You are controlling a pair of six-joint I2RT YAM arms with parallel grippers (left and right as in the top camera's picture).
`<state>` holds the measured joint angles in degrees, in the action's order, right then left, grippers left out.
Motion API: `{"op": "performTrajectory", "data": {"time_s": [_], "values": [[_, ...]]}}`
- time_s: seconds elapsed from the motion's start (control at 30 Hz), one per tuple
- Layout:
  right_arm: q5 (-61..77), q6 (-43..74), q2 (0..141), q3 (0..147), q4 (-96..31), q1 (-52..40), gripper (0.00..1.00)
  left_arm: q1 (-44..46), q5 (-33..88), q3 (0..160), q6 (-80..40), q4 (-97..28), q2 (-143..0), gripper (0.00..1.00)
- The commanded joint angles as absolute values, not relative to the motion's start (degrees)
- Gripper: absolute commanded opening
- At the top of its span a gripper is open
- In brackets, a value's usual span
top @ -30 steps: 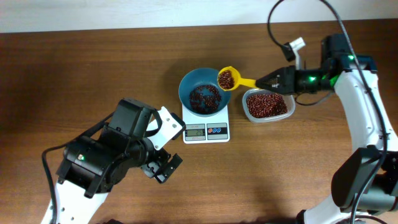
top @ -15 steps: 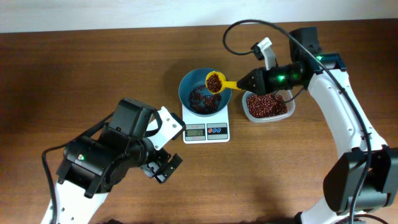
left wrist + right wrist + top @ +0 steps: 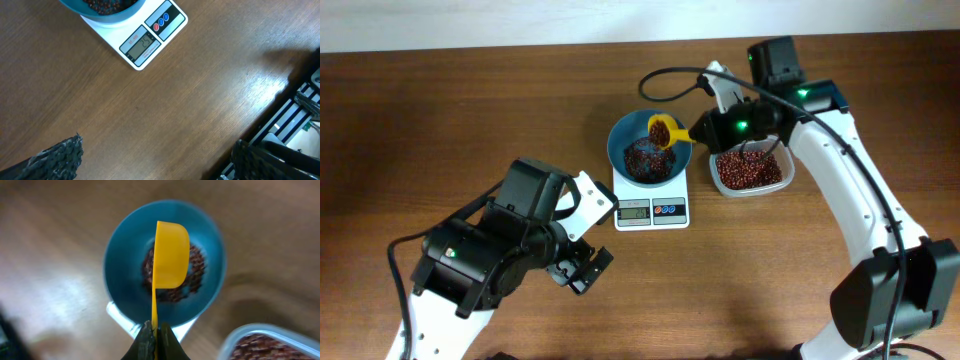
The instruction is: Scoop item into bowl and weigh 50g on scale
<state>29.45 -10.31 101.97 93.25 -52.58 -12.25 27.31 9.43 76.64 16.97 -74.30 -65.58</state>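
Observation:
The teal-blue bowl [image 3: 622, 140] stands on the white scale [image 3: 652, 211] and holds a heap of red-brown beans [image 3: 645, 160]. My right gripper [image 3: 705, 131] is shut on the handle of a yellow scoop [image 3: 661, 131], which is tilted on its side over the bowl with beans in it. In the right wrist view the scoop [image 3: 170, 255] hangs over the bowl [image 3: 120, 275], my fingers [image 3: 155, 332] pinching its handle. My left gripper [image 3: 582, 268] is open and empty above the table, in front of and left of the scale [image 3: 150, 37].
A clear plastic container [image 3: 752, 170] of beans sits right of the scale; its corner shows in the right wrist view [image 3: 270, 345]. A cable loops above the bowl near my right arm. The table's edge and a dark rack [image 3: 290, 135] show in the left wrist view.
My right gripper has carried the yellow scoop left from the bowl's right rim to further over the bowl and rolled it onto its side. The left arm has not moved.

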Motion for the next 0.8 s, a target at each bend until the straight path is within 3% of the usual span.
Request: {"op": "performTrajectory", "data": {"time_s": [0.0, 0.77], "values": [[18.3, -10.5, 101.8, 95.5, -53.3, -15.6, 0.04, 27.2, 9.2, 76.4, 17.8, -74.2, -65.7, 0.99], [16.0, -9.3, 101.3, 98.2, -57.3, -17.4, 0.04, 27.2, 9.2, 76.4, 17.8, -74.2, -65.7, 0.99]]}}
